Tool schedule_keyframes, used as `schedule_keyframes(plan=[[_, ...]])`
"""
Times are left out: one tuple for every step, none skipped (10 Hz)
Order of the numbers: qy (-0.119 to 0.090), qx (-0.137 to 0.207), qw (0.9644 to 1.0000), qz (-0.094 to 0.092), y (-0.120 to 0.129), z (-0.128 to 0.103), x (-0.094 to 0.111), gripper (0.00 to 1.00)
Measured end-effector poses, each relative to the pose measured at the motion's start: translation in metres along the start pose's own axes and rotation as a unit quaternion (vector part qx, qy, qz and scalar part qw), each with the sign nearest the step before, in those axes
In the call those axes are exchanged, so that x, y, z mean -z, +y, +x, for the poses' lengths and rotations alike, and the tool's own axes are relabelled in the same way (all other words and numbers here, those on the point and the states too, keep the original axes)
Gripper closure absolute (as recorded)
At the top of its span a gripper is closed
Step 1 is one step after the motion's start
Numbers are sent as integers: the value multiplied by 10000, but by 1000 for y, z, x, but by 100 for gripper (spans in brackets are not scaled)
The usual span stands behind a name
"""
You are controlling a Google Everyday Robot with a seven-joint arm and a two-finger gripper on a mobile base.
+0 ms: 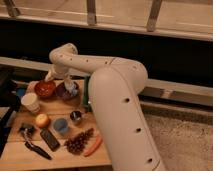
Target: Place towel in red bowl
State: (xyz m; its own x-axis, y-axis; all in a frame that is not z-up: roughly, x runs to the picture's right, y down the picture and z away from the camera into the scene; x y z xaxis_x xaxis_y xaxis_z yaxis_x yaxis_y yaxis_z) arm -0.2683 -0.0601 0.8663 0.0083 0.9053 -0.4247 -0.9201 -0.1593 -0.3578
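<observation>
The red bowl (44,89) sits at the back left of the wooden table (55,156). Right beside it is a dark purple bowl (64,93) with the pale grey-blue towel (71,88) bunched in it. My gripper (50,76) hangs from the white arm (107,85), just above the gap between the two bowls, near the red bowl's right rim. It looks open and I see nothing in it. The towel lies to its right, apart from it.
In front of the bowls stand a white cup (31,102), an orange fruit (42,120), a blue cup (61,125) and a small metal can (76,117). Grapes (79,142), a carrot (93,146) and dark tools (49,140) lie near the front edge. A green item (86,95) is behind the arm.
</observation>
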Motion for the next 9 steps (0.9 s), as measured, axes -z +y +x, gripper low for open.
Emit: schedule_keyframes(plan=[[49, -128, 9999, 54, -8, 2, -5, 22], [126, -298, 9994, 119, -22, 7, -16, 22], [171, -386, 9990, 141, -29, 11, -26, 22], [254, -522, 9982, 169, -38, 18, -42, 22], [323, -654, 9972, 180, -49, 23, -54, 22], [356, -727, 9965, 185, -55, 25, -60, 22], [368, -792, 9960, 190, -60, 25, -62, 22], [381, -849, 9954, 214, -64, 25, -64, 22], [377, -878, 9951, 256, -66, 25, -64, 22]])
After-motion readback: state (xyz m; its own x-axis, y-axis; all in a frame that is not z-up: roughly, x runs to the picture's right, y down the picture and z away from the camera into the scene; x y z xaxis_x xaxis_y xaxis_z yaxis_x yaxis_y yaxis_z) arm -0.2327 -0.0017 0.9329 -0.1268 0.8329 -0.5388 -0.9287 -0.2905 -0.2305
